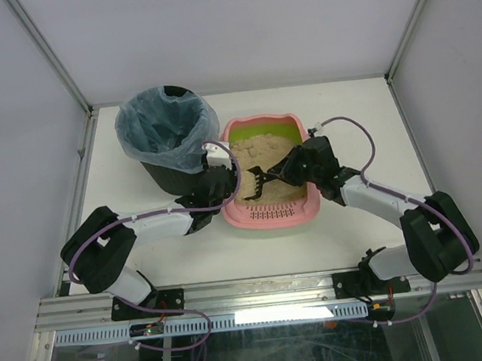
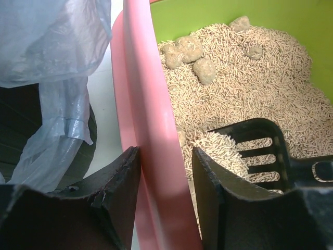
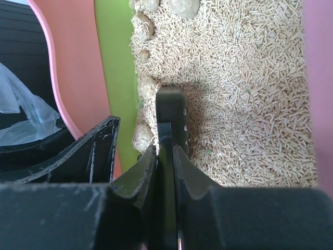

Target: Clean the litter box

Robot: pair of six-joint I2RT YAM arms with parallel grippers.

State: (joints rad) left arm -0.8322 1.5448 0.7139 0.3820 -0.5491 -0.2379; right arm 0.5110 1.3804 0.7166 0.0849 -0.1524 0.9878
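The pink litter box with a lime-green inner rim lies mid-table, filled with tan pellets. My left gripper straddles its left wall; in the left wrist view the gripper is part open around the pink rim, one finger outside and one inside. My right gripper reaches in from the right, shut on the handle of the black slotted scoop. The right wrist view shows the gripper clamping the scoop edge-on. The scoop rests in the litter with pellets heaped against its front. Grey clumps lie near the far left corner.
A black round bin lined with a blue bag stands against the box's left side, just behind my left gripper. Its bag hangs close to the pink rim. White enclosure walls surround the table.
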